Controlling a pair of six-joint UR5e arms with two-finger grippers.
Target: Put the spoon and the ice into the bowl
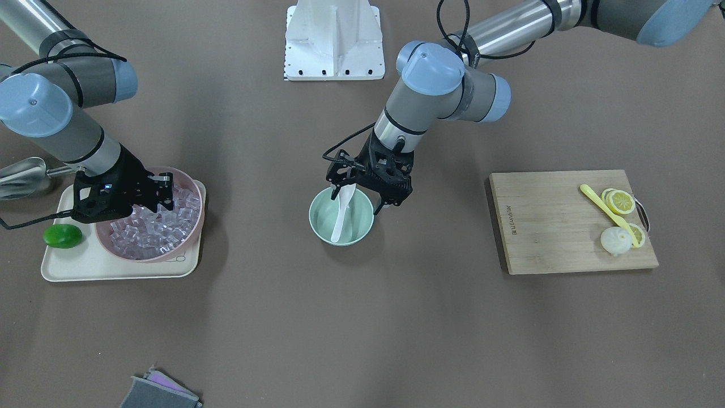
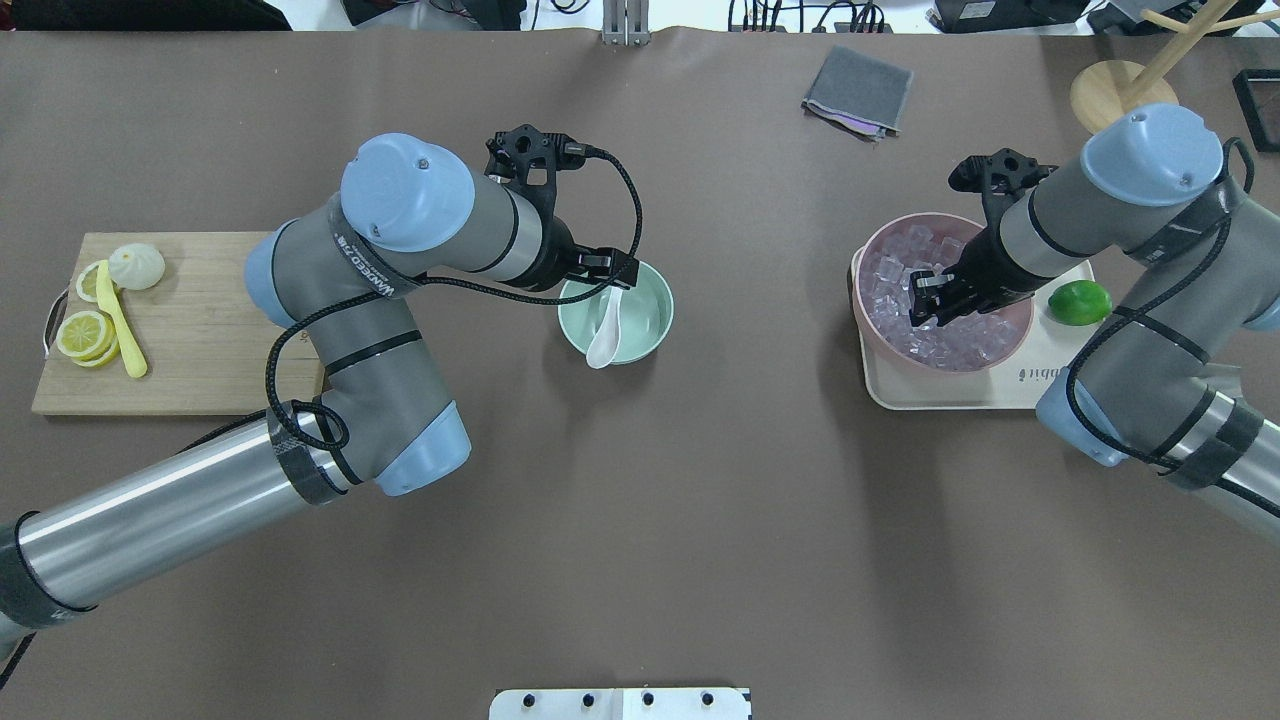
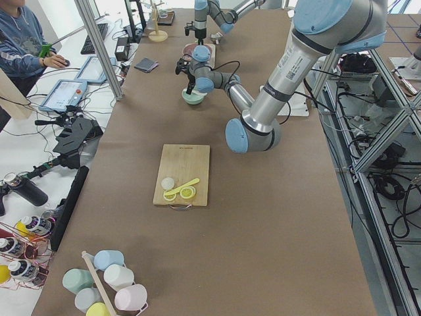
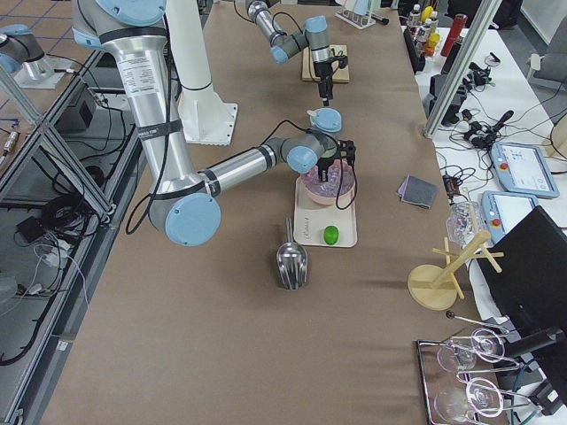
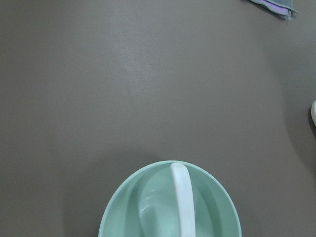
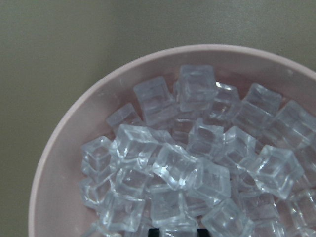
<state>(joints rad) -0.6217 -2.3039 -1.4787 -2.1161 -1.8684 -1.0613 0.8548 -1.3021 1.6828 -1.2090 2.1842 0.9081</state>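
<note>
The mint-green bowl [image 1: 313, 218] [image 2: 665, 315] [image 5: 118, 207] stands mid-table. Inside it lies the white spoon [image 1: 341, 218] [image 2: 603, 340] [image 5: 182, 202], scoop toward the robot and handle tip on the far rim. My left gripper [image 1: 357, 198] [image 2: 610, 280] hovers over the bowl's robot-side rim, jaws open on either side of the scoop. The ice [image 1: 153, 229] [image 2: 900, 280] [image 6: 197, 148] fills a pink bowl [image 1: 195, 229] [image 2: 880, 235] [image 6: 74, 148]. Over that bowl my right gripper [image 1: 164, 190] [image 2: 925, 300] is closing, fingertips down at the cubes.
The pink bowl sits on a cream tray [image 1: 85, 266] [image 2: 960, 395] beside a lime [image 1: 62, 236] [image 2: 1079, 301]. A metal scoop [image 1: 20, 175] lies to the right of the tray. On my left, a cutting board [image 1: 555, 226] [image 2: 190, 340] carries lemon slices and a yellow utensil. A grey cloth [image 2: 857, 92] lies at the far side.
</note>
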